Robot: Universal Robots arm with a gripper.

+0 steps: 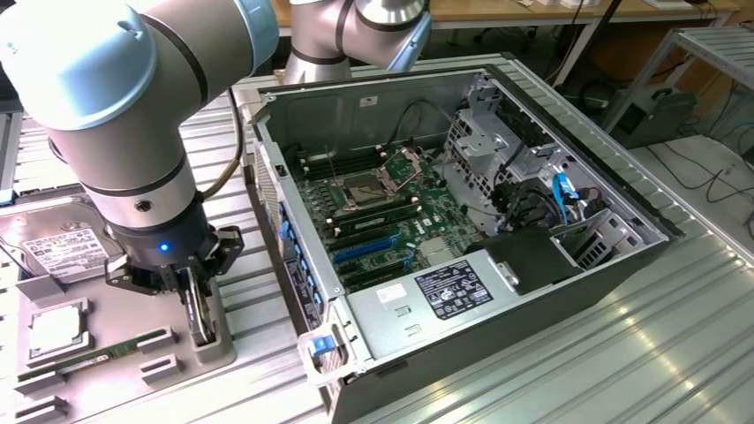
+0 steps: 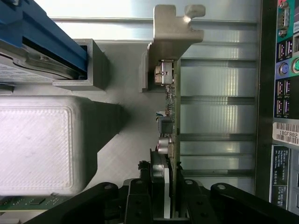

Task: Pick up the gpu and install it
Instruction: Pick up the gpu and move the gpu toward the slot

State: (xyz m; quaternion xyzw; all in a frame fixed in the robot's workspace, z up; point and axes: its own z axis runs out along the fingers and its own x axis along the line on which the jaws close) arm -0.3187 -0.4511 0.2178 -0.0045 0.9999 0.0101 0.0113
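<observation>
Two fingers [image 2: 139, 200] straddled the one gpu [image 2: 169, 112], closed on it, pinching, at 8 o'clock of the case [image 1: 274, 190].

gpu [image 2: 171, 119] | thin card, silver bracket | on edge | seemingly in grey holder [image 1: 219, 352]

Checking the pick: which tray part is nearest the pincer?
The green gpu card with silver bracket, upright at the pincer; silver hard drive and square processor lie flat, green memory stick on edge.
</observation>
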